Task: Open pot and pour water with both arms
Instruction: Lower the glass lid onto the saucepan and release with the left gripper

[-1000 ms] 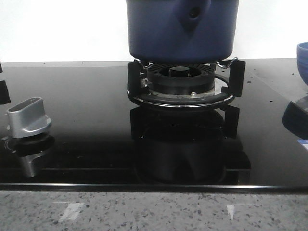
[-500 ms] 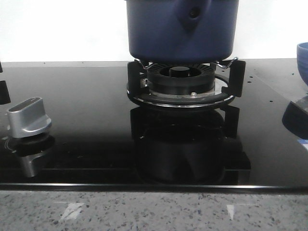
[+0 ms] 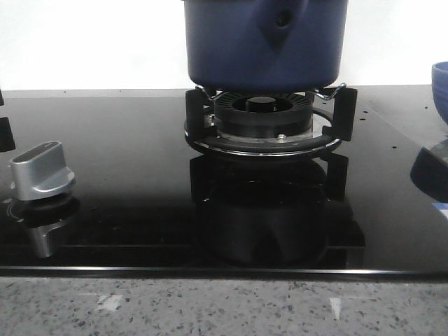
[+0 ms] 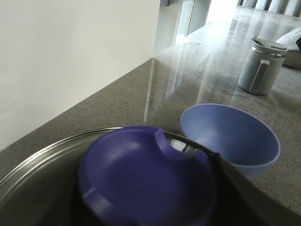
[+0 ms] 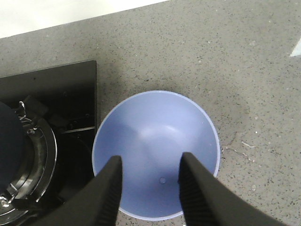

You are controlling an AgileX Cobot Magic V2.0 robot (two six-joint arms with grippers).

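Note:
The dark blue pot [image 3: 264, 42] stands on the burner's black support [image 3: 262, 129], its handle [image 3: 280, 19] pointing toward the camera. In the left wrist view its glass lid's metal rim [image 4: 42, 160] and blue-purple knob [image 4: 146, 179] fill the frame very close up. My left gripper [image 4: 150, 207] sits right at the knob. Only a dark finger [image 4: 244, 193] shows beside it, so I cannot see how the jaws stand. My right gripper [image 5: 149, 165] hangs open over the smaller light blue bowl [image 5: 155, 127], holding nothing. The pot's edge [image 5: 7, 141] lies beside it.
A silver stove knob [image 3: 42, 171] sits at the front left of the black glass hob [image 3: 126, 140]. The blue bowl [image 4: 230, 132] rests on the speckled counter to the right of the hob. A grey lidded mug [image 4: 258, 66] stands farther along the counter, and a white wall runs behind.

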